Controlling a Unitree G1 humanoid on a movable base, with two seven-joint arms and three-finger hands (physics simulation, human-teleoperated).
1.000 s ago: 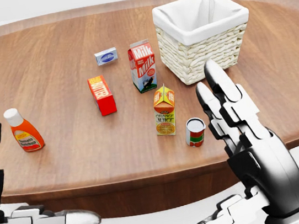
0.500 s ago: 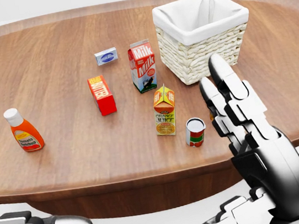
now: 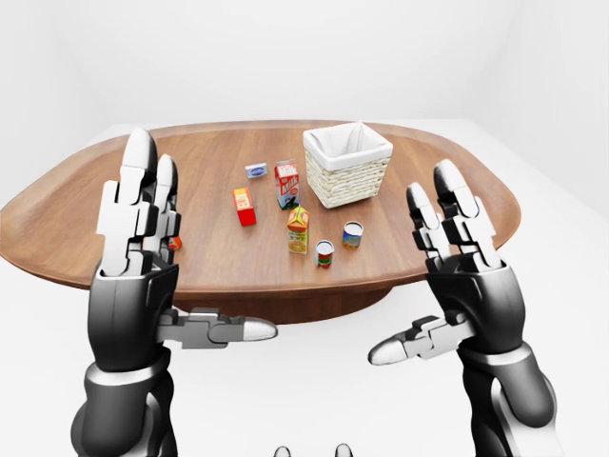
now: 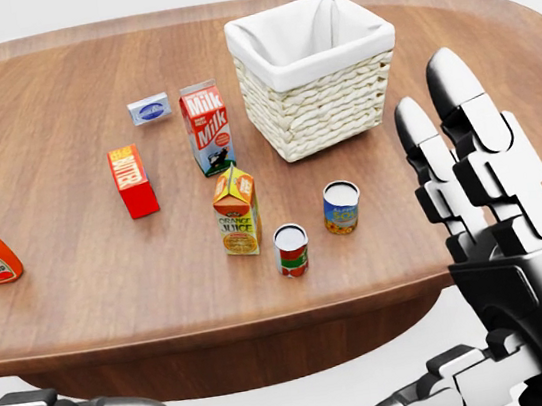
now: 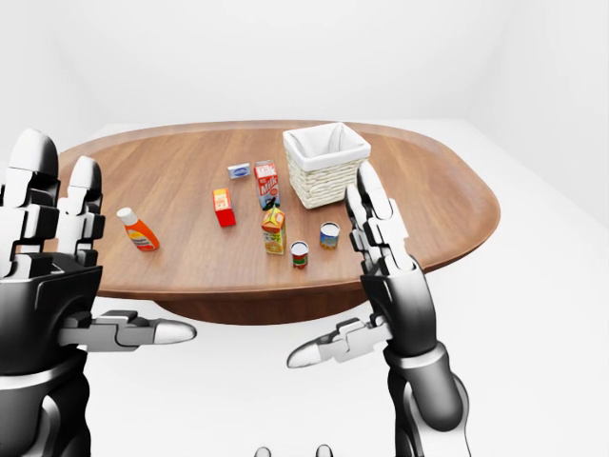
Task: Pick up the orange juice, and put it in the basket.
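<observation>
Orange juice (image 4: 237, 211) stands upright near the table (image 4: 81, 290) edge closest to the robot, untouched, two cans (image 4: 292, 250) just beside it. Basket (image 4: 312, 66) sits toward the far edge. Left hand (image 3: 133, 276) and right hand (image 3: 466, 276) are raised short of the table, fingers (image 4: 464, 135) apart, holding nothing.

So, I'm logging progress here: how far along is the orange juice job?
Nothing is done yet. The orange juice stands upright on the table, apart from the basket. Both the left hand and the right hand are open, holding nothing. Reaching, grasping, lifting and dropping it in the basket all remain.
</observation>
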